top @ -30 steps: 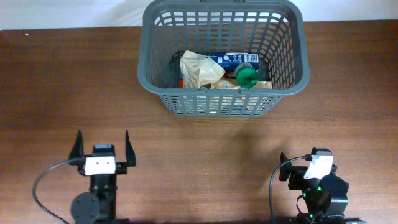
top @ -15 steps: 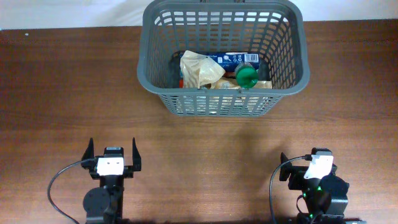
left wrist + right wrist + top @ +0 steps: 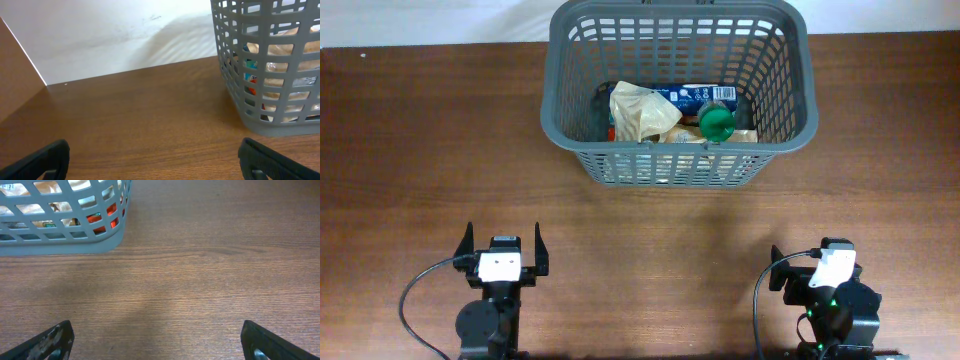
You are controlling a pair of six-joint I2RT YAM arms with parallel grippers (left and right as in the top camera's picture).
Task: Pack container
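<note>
Both the left pincer (image 3: 503,238) and right pincer (image 3: 156,332) gape empty; the container (image 3: 677,170) looks like stiff, light plastic, so I'd grab its rim (image 3: 620,147).

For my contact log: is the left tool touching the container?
Apart. The overhead view shows a wide strip of bare table between the left tool and the container.

The big grey basket (image 3: 670,168) (walls full of holes) stands upright and partly filled, far across my table (image 3: 420,150).
</note>
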